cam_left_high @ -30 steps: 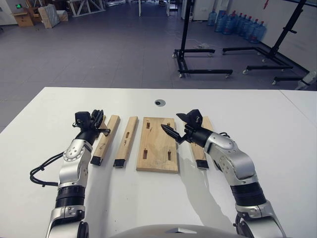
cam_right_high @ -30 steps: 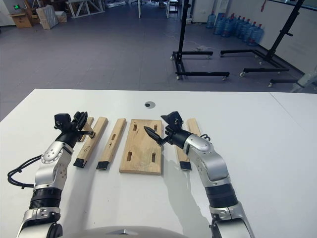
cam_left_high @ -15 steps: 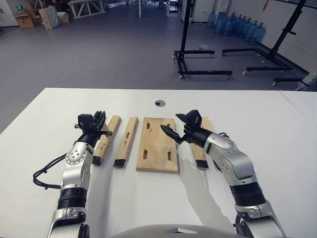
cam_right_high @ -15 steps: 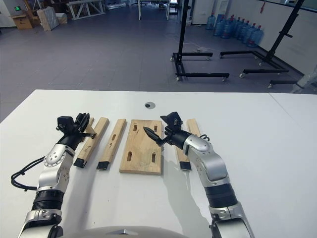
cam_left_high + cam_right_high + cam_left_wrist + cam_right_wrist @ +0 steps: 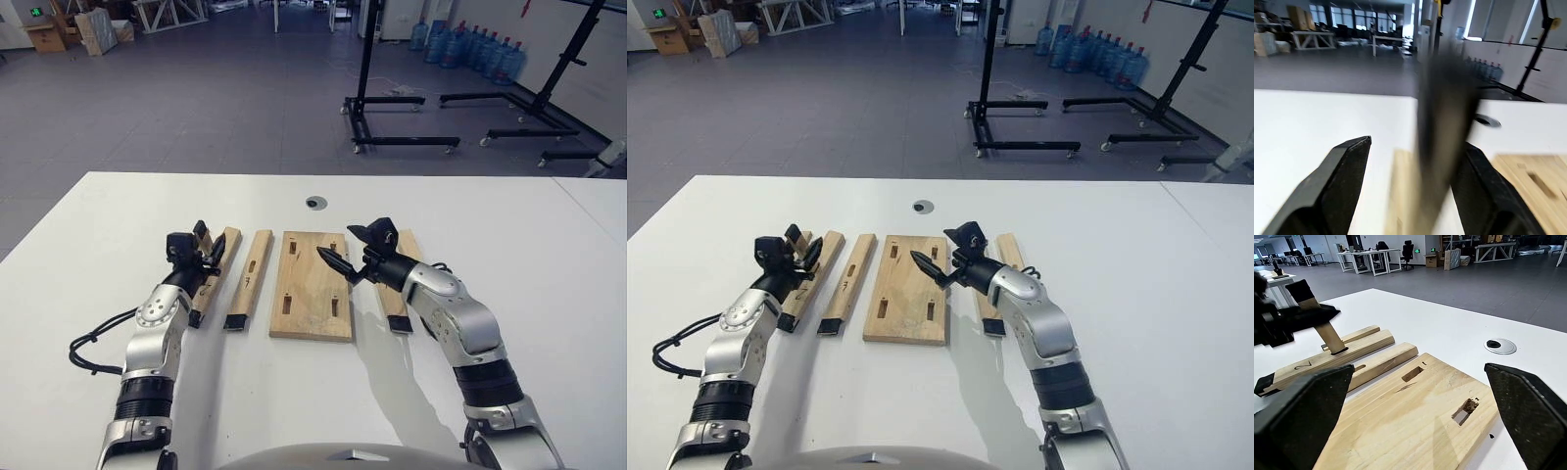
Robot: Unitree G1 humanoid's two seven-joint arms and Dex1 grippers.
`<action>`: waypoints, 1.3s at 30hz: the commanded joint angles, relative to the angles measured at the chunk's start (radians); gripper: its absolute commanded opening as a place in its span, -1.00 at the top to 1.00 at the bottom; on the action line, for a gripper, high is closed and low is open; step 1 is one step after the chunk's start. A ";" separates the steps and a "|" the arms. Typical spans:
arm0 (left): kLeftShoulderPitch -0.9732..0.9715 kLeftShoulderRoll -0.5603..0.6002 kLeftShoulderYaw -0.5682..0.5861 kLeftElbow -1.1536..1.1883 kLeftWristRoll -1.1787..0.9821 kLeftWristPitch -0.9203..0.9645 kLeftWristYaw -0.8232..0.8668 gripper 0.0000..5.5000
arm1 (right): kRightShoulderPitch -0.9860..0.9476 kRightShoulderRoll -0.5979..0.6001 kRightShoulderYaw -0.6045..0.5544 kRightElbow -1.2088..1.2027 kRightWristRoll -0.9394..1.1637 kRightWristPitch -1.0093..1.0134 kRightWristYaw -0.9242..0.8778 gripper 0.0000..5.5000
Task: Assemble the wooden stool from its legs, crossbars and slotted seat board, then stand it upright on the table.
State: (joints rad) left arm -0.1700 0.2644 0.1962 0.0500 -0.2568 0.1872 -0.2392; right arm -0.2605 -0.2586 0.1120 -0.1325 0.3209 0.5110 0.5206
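While our left gripper (image 5: pixel 208 251) swings inward, its fingers release the slim black-capped wooden bar (image 5: pixel 1329 334), now tipped up at nine o'clock of the pale slotted seat board (image 5: pixel 312 294); right gripper (image 5: pixel 341 245) fingers stay spread. We reckon assembly's just starting.

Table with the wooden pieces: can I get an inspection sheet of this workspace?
Surface: white table, round grommet near its far edge.
Job's things: seat board flat in the middle; inner leg and outer leg on its left, right leg on its right; one stick fitted in the outer leg.
Clutter: nothing seen.
End effectors: left end effector opening around a tilted stick, lower end in the outer leg; right end effector open above the board.
Cables: black loop beside the left arm.
Surroundings: black stands, water bottles, boxes.
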 commanded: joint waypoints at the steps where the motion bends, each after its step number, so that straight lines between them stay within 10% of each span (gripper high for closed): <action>1: -0.041 0.062 0.059 -0.206 -0.045 0.181 0.055 0.01 | -0.022 0.007 0.005 0.007 -0.012 -0.011 -0.001 -0.78; 13: -0.477 0.128 0.070 -0.432 -0.194 0.732 0.203 0.01 | -0.017 0.025 0.012 0.003 -0.019 -0.015 -0.011 -0.78; 39: -0.345 0.026 -0.015 -0.060 -0.053 0.482 0.150 0.01 | -0.016 0.026 0.018 -0.001 -0.020 -0.005 -0.005 -0.78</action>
State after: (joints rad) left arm -0.5692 0.3205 0.2080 -0.0781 -0.3358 0.7058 -0.0755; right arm -0.2661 -0.2276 0.1270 -0.1284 0.3050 0.4988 0.5122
